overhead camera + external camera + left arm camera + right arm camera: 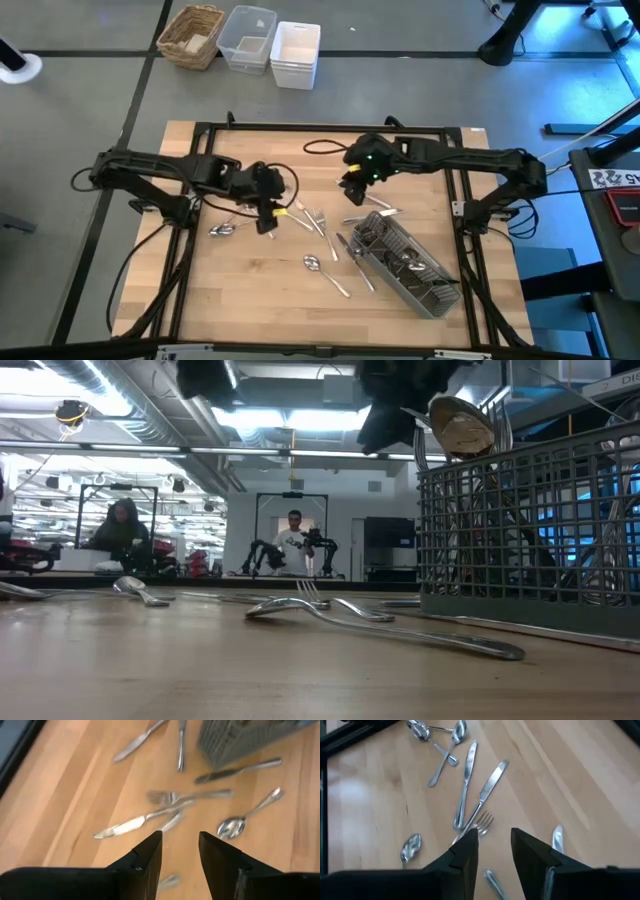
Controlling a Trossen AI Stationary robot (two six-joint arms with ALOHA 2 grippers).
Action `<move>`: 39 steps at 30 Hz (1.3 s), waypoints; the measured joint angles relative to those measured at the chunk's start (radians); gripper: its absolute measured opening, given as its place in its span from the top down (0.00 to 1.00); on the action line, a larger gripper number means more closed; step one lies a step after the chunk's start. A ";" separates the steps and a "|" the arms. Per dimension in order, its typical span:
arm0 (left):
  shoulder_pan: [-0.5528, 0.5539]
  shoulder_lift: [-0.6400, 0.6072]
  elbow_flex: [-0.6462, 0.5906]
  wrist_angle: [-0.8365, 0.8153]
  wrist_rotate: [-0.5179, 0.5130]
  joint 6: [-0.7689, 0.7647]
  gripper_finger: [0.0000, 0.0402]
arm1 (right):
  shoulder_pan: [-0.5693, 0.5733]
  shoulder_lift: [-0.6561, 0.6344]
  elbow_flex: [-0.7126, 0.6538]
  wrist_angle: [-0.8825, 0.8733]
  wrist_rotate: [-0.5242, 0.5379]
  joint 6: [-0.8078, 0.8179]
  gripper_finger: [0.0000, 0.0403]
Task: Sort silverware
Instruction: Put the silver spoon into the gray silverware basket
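Pale wooden bench (250, 300) inside a black frame carries the job, roughly part done: several shiny silver-coloured metal forks, spoons and knives stand in the grey slatted rectangular caddy (410, 265), while the loose silverware (318, 222) lies scattered at mid-bench, with two spoons (222, 229) crossed toward the left. Left hand (268, 215) and right hand (352, 190) hover over the scatter, fingers parted, holding nothing. Open bench lies toward the front edge; the caddy crowds the right side.
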 joint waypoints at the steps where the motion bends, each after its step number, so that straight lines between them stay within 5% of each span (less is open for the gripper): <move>1: 0.013 -0.014 -0.022 0.000 0.012 0.000 0.69 | 0.000 0.007 0.000 0.008 -0.001 0.028 0.70; 16: 0.225 0.002 -0.353 0.435 0.196 -0.145 0.69 | 0.000 0.022 0.000 0.069 -0.026 0.166 0.70; 23: 0.272 0.033 -0.383 0.434 0.219 -0.148 0.69 | 0.000 0.003 0.001 0.126 -0.021 0.163 0.70; 34: 0.341 0.033 -0.384 -0.130 0.349 -0.546 0.69 | 0.000 0.003 0.003 0.129 0.003 0.164 0.70; 39: 0.322 0.034 -0.385 -0.140 0.297 -0.651 0.69 | 0.000 0.003 0.003 0.129 0.004 0.118 0.70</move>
